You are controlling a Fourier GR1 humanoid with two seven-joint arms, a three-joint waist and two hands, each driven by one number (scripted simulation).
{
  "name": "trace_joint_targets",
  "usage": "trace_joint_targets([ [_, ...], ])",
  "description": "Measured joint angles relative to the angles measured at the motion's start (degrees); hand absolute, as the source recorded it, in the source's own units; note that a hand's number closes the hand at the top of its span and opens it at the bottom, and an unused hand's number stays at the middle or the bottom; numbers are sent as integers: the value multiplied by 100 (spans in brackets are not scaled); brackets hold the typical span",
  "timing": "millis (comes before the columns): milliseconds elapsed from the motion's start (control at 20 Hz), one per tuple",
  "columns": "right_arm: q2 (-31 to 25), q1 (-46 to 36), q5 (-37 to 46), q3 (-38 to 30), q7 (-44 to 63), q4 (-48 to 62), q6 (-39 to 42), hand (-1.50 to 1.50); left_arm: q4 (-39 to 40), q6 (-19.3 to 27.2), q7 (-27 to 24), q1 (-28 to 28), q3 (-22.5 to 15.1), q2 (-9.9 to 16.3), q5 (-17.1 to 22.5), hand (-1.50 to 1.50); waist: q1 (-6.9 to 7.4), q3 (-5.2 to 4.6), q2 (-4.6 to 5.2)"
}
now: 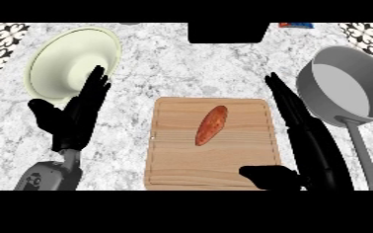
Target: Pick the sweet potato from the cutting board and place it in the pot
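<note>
— Where was the potato (211, 125) when you looked?

— It lay on the board (175, 168), a little above the board's middle, tilted with its upper end toward one o'clock. Nothing touched it.

— And your right hand (302, 128)?

— It stood at three o'clock from the potato, over the board's right edge, fingers straight and pointing to eleven o'clock, thumb (266, 175) stuck out across the board's lower right corner. It held nothing.

— The pot (331, 86)?

— At two o'clock from the board, grey, its handle running down toward five o'clock. I saw the right fingers just beside its rim; whether they touched it I could not tell from that steep angle.

— The left hand (73, 118)?

— Well apart at nine o'clock from the board, fingers straight and up, thumb out to the left, holding nothing. Its fingertips overlapped the lower edge of a pale bowl (65, 54) at eleven o'clock.

— Anything else?

— A black box (226, 32) at twelve o'clock, on the marble counter (182, 69).
</note>
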Motion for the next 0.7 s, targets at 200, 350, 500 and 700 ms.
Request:
trace_joint_targets([
  [200,98,-579,-260,52,1385,-322,1040,-150,-7,-45,58,-37,5,6,-22,0,59,3,26],
  [350,307,-1029,-571,-52,2012,-303,1504,-150,-41,-46,117,-62,-9,-43,-47,0,83,8,39],
  [500,561,-1320,-679,-48,2294,-99,1616,-150,-7,-98,63,-36,22,-72,-62,0,94,11,46],
  [700,761,-1533,-808,-145,2417,277,1697,-150,-233,-106,267,-23,54,-30,-67,0,110,16,47],
])
